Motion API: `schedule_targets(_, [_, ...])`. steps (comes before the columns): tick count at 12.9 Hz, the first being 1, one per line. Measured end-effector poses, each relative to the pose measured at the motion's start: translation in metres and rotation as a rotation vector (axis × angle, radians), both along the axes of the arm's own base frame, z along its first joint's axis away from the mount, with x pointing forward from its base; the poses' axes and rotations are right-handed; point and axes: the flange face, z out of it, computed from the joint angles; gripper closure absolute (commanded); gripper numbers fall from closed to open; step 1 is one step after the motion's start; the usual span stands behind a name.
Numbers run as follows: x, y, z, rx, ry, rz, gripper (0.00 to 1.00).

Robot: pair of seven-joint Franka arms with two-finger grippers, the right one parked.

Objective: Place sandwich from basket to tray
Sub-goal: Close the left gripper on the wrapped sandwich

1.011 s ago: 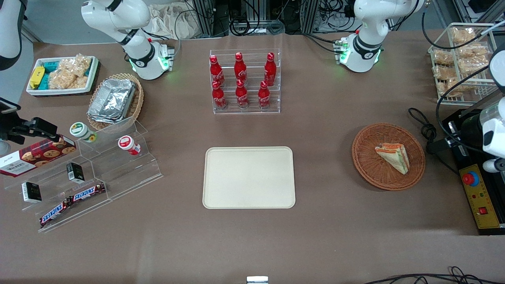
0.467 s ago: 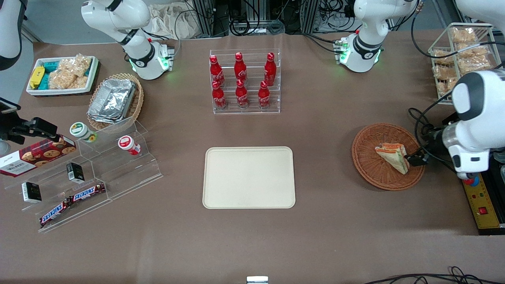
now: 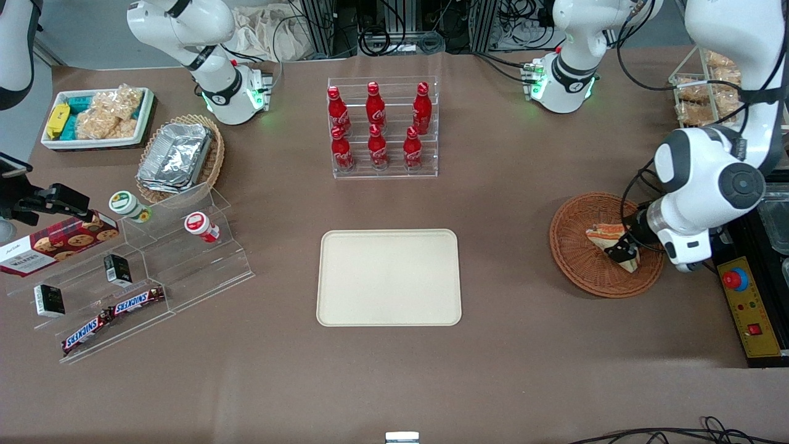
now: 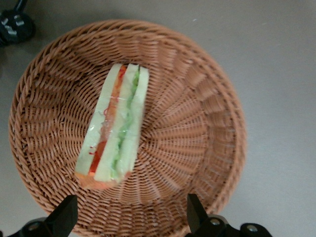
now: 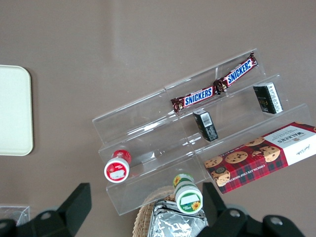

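Gripper (image 4: 129,217) spread wide above sandwich (image 4: 114,133) in basket (image 4: 207,123); slippery wrap could slide out, or fingers snag wicker.

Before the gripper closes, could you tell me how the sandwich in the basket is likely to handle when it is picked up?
The sandwich looks soft, so it probably squashes. Its clear wrap may be slippery. It lies loose in the basket, likely light. The open gripper hovers above it.
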Motion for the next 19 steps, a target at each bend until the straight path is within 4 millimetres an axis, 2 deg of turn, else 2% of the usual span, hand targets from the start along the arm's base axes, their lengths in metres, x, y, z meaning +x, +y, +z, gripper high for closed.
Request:
schedule_targets(4, [-0.017,0.006,-0.013,0.002,0.03,0.015,0.01])
schedule_targets(7, [-0.024,0.027,-0.019,0.017,0.048,0.044,0.01])
schedule_targets(10, [-0.024,0.038,-0.024,0.024,0.045,0.057,0.01])
schedule_targets(14, [-0.019,0.038,-0.044,0.022,0.016,0.056,0.01])
schedule_targets(15, [-0.019,0.038,-0.049,0.021,0.016,0.056,0.05])
schedule_targets(16, [-0.018,0.038,-0.052,0.021,0.015,0.055,0.21])
schedule_targets(18, [-0.018,0.038,-0.053,0.02,0.012,0.055,0.83])
schedule_targets(19, [-0.018,0.038,-0.053,0.021,0.01,0.055,1.0])
